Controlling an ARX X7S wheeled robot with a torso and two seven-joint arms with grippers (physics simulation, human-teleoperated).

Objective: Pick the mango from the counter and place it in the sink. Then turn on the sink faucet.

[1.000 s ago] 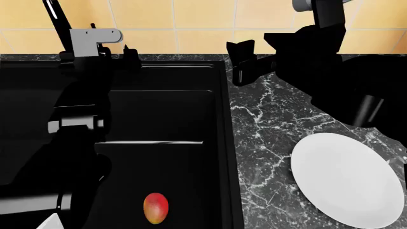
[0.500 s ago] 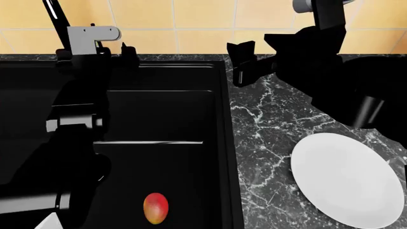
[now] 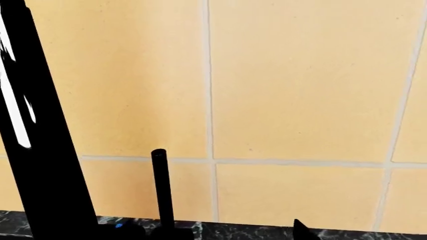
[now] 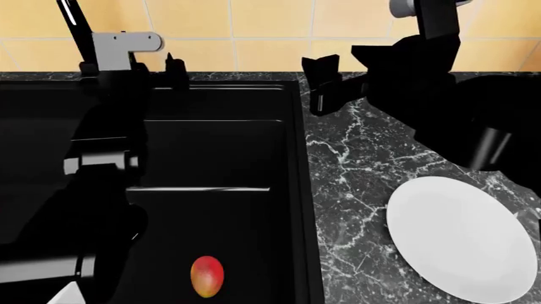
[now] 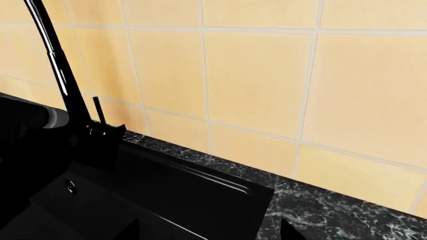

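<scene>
Counting what shows in the head view: one mango [image 4: 207, 276], one sink [image 4: 215, 152], one sink faucet [image 4: 76, 28], one white plate [image 4: 460, 237] and two black arms.

One mango lies on the floor of the sink, at the near end of the basin, well apart from both grippers. It rests on its own, touching neither arm.

One sink faucet rises at the back rim of the sink, its slim neck standing free in front of the yellow tiled wall [image 4: 253, 25]. In the left wrist view the neck [image 3: 40, 150] fills one side of the picture and the thin upright lever [image 3: 160, 190] stands just beside it, with a small dark fingertip [image 3: 300, 231] poking in at the edge.

The left gripper [image 4: 152, 66] is at the back of the sink close to the faucet's base, its grey wrist housing near the neck. Whether its fingers are apart or together I cannot tell; they merge with the black basin.

The right gripper [image 4: 325, 82] hangs over the worktop [image 4: 363, 158] by the sink's right back corner, its fingers apart with nothing between them. In the right wrist view two dark finger tips [image 5: 290, 230] show spread over the sink's rim.

One plate sits on the worktop to the right of the sink, bare.
</scene>
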